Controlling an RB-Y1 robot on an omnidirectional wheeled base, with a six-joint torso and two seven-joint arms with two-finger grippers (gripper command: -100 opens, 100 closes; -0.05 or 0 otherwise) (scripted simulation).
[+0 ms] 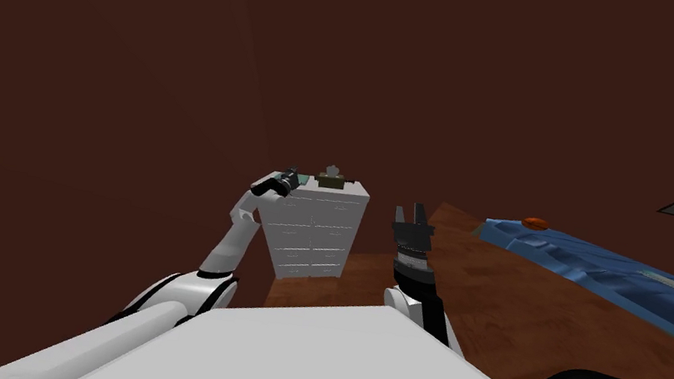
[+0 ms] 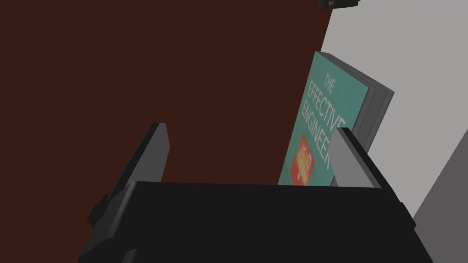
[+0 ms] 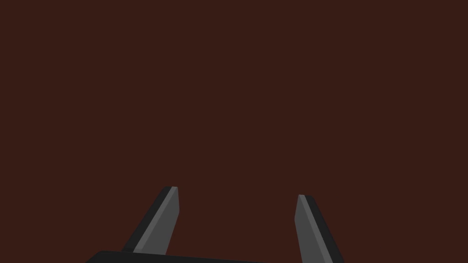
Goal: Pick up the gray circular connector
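Head view: a white chest of drawers (image 1: 314, 230) is seen against a dark brown wall (image 1: 97, 35). The left hand (image 1: 291, 179) is held at the left end of its top. Further right on that top sits a small dark olive-grey object (image 1: 332, 175), judged to be the connector, though its round shape cannot be confirmed.

In the left wrist view, the left hand (image 2: 249, 128) is shown with its fingers spread wide and nothing between them. A teal paperback book (image 2: 331, 105) lies flat on the pale top, just beside one finger. Beyond the book, well apart from the fingers, the small dark olive-grey object (image 2: 338, 3) is cut off at the picture's edge.

The right hand (image 1: 410, 209) is raised in front of the torso, well apart from the chest of drawers. Its fingers (image 3: 169, 219) are likewise seen apart and empty.

The object is judged to be light, rigid and smooth, so it may be nudged away or may slip from thin blades. It is best taken across its width, low on its sides, with the book left untouched.
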